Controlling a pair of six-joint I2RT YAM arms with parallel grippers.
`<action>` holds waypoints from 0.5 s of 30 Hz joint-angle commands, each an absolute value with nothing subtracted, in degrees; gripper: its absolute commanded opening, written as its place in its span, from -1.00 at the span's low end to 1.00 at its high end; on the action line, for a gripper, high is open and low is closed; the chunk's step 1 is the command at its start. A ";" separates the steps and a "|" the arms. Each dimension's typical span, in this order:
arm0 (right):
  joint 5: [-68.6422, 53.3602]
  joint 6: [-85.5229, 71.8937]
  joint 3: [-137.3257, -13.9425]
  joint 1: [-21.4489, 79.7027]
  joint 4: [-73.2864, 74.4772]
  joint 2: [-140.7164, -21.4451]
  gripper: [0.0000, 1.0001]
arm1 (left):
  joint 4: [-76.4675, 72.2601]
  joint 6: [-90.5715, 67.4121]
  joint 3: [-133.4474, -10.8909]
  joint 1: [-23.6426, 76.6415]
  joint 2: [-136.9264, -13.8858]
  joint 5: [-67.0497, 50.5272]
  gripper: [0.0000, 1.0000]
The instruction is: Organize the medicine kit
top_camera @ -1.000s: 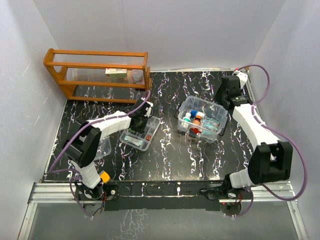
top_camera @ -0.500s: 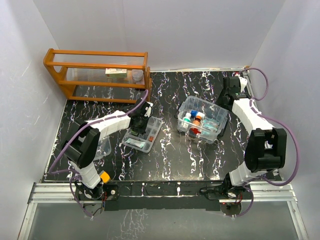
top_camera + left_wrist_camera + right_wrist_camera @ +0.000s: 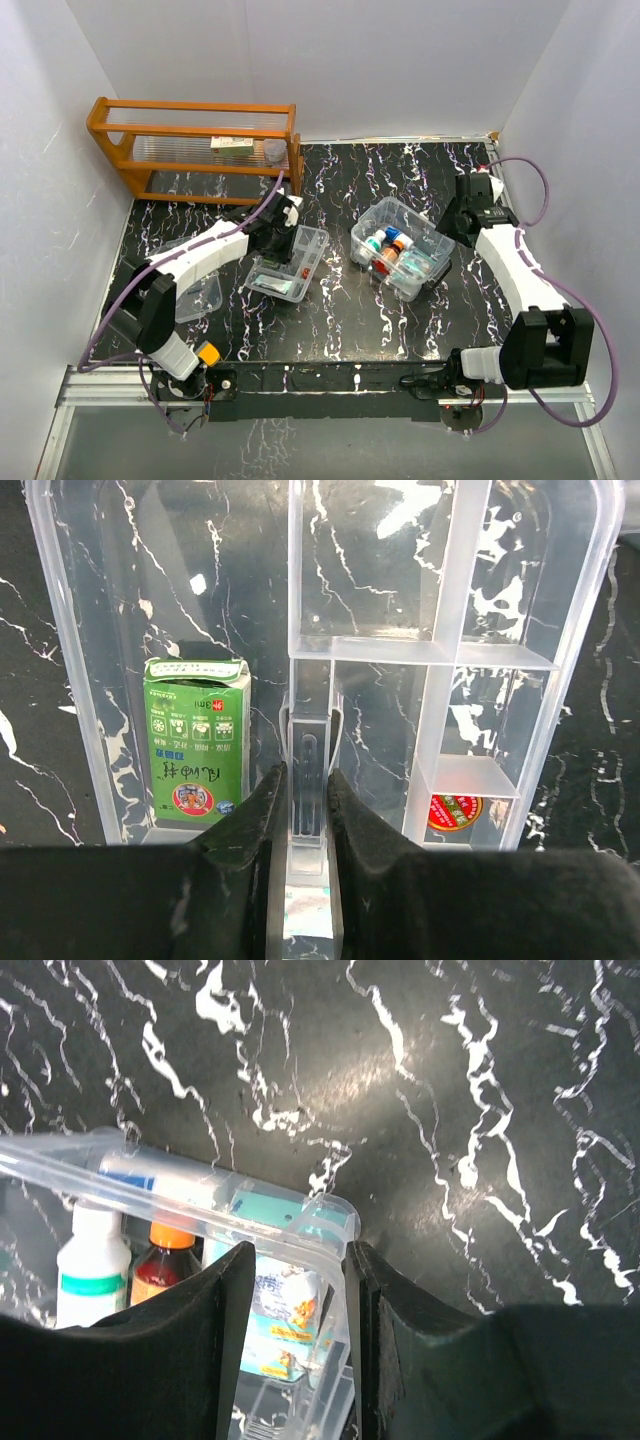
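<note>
Left of table (image 3: 340, 330) centre, from above: clear divided tray insert (image 3: 290, 262), left gripper (image 3: 281, 232) at its middle. Left wrist view alone resolves the grip: jaws nearly closed, pinching the tray's centre divider. Also shows green carton (image 3: 197, 735) in the left compartment, red round label (image 3: 457, 810) in a small right cell. Right of centre: clear box (image 3: 428, 225), skewed, containing bottles (image 3: 92, 1270). Right wrist view: right gripper (image 3: 300, 1260) jaws closing on the box's corner rim.

An orange wooden rack (image 3: 195, 140) stands at ten o'clock on the black marbled table (image 3: 340, 310), bearing a pale carton (image 3: 231, 144) and a grey jar (image 3: 273, 151).
</note>
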State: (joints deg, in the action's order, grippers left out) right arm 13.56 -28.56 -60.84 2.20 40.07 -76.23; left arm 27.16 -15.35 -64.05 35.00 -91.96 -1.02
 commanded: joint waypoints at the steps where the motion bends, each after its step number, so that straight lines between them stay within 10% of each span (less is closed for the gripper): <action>1: 3.87 -31.13 -56.25 3.02 42.80 -71.66 -0.24 | 31.50 -16.88 -68.22 35.07 -86.30 -3.72 -1.00; 15: -9.17 -37.03 -47.90 11.51 39.53 -65.13 -0.30 | 40.88 -21.56 -76.68 37.53 -80.85 -5.80 -1.00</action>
